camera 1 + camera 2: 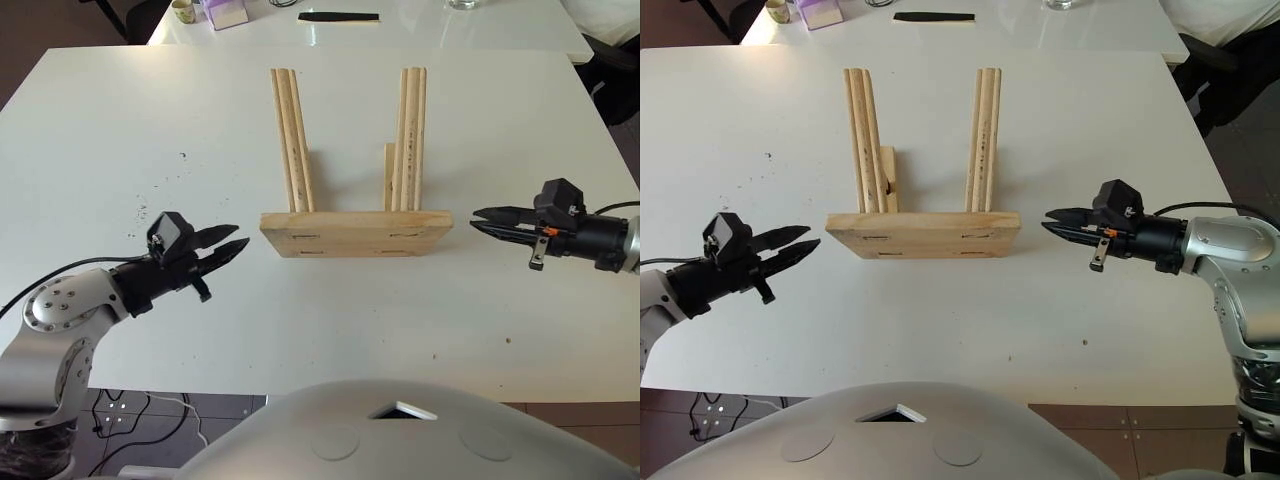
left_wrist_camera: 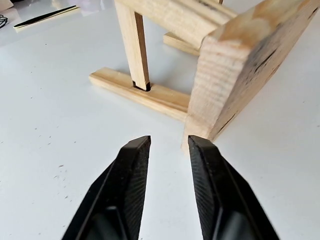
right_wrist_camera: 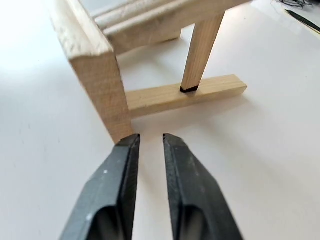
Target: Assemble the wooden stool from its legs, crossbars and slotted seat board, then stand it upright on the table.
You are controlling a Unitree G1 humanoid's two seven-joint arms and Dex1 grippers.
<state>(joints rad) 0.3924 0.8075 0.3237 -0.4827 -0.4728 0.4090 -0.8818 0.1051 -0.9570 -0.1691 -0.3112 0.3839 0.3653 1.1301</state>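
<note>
The assembled wooden stool lies on its side in the middle of the white table (image 1: 120, 120). Its seat board (image 1: 355, 233) stands on edge facing me, with the left legs (image 1: 291, 140) and right legs (image 1: 410, 140) pointing away. My left gripper (image 1: 238, 236) hovers open just left of the board's end (image 2: 235, 75), holding nothing. My right gripper (image 1: 478, 220) sits just right of the board's other end (image 3: 92, 75), its fingers a narrow gap apart and holding nothing. In each wrist view a crossbar (image 2: 137, 42) (image 3: 200, 50) slots into the bottom leg (image 2: 140, 92) (image 3: 190, 95), which rests on the table.
A second white table at the back carries a black strip (image 1: 338, 17), a cup (image 1: 183, 10) and a small box (image 1: 225, 12). Dark specks (image 1: 150, 205) dot the table near my left gripper. Bare tabletop surrounds the stool on all sides.
</note>
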